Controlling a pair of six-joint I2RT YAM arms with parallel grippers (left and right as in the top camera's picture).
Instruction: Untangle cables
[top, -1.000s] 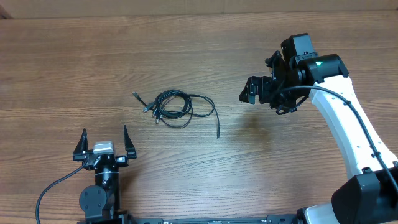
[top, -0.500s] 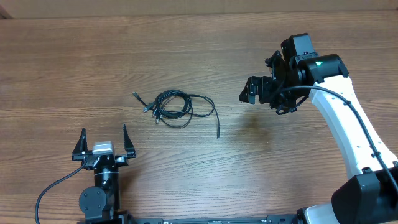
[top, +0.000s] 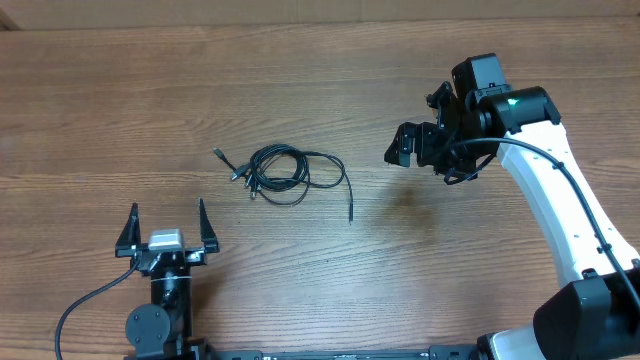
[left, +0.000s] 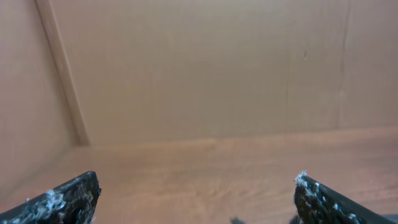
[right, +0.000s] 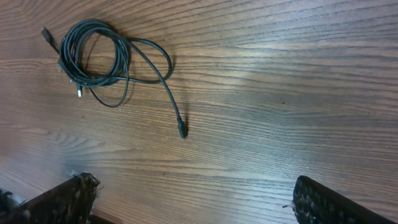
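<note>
The table (top: 300, 80) is brown wood with long grain lines. It is smooth, with a soft shine where light falls on it. The cables (top: 285, 172) are thin black cords with a smooth plastic skin, a little shiny. Some plug tips (right: 79, 92) look like silvery metal. The right arm (top: 565, 210) has a white, smooth, shiny plastic shell, and its top parts are dull black. The fingers (left: 68, 198) of the left gripper (top: 167, 210) are black and rough-looking, speckled with white bits. The wall (left: 199, 68) is plain dull brown, like cardboard.

Cables (top: 277, 172): crossings probably too small.
</note>
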